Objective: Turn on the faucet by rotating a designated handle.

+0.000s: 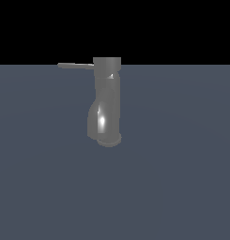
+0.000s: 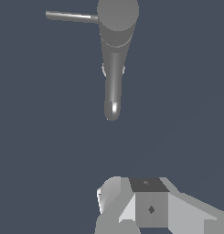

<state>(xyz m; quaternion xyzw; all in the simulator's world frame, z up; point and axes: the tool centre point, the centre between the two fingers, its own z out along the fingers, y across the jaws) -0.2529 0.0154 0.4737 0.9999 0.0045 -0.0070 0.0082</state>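
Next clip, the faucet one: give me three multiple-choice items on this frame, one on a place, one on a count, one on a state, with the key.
1. In the exterior view, the handle projects from the faucet:
A. at its top, toward that view's left
B. at its base, toward that view's right
C. straight up

2. How many handles show?
A. one
B. two
C. three

3. The gripper is:
A. clamped on the handle
B. apart from the faucet, touching nothing
C. pressed against the base

Key: 1 A, the bar leaves the top leftward. 2 A, a single bar in both views. 3 B, the wrist view shows bare floor between them; how the jaws stand is unclear.
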